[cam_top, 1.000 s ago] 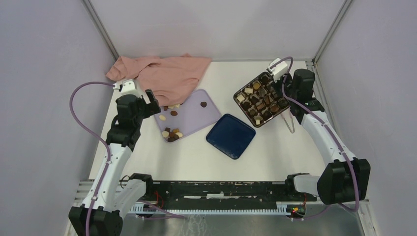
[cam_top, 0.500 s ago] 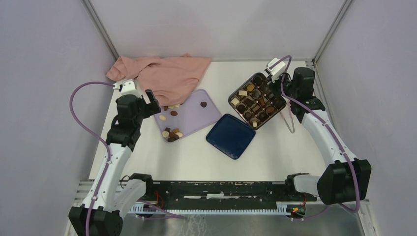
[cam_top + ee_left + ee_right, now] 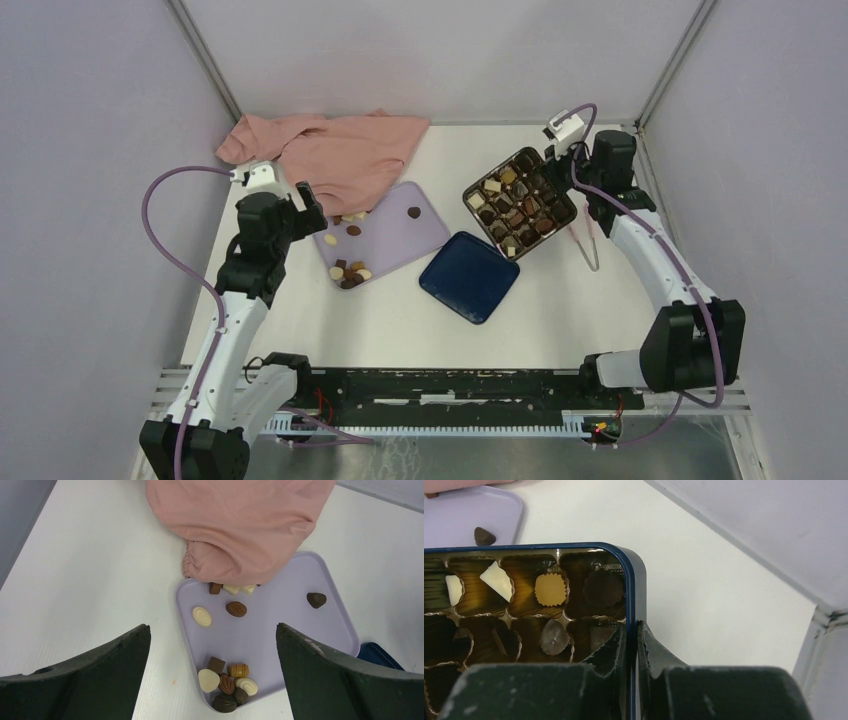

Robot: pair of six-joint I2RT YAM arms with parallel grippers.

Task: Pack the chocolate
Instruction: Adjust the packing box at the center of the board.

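Observation:
Loose chocolate lies on a lilac tray. In the left wrist view a cluster of pieces sits at the tray's near corner and others lie further up the tray. My left gripper hovers over the tray's left end, wide open and holding nothing. A dark blue box with a grid insert holds several chocolates. My right gripper is shut on the box's right wall, one finger inside and one outside.
The box's dark blue lid lies flat to the right of the tray. A pink cloth is bunched at the back left and overlaps the tray's far edge. Thin tongs lie right of the box. Grey walls enclose the table.
The box has shifted and turned a little to the left in my right gripper's hold. The left arm has not moved.

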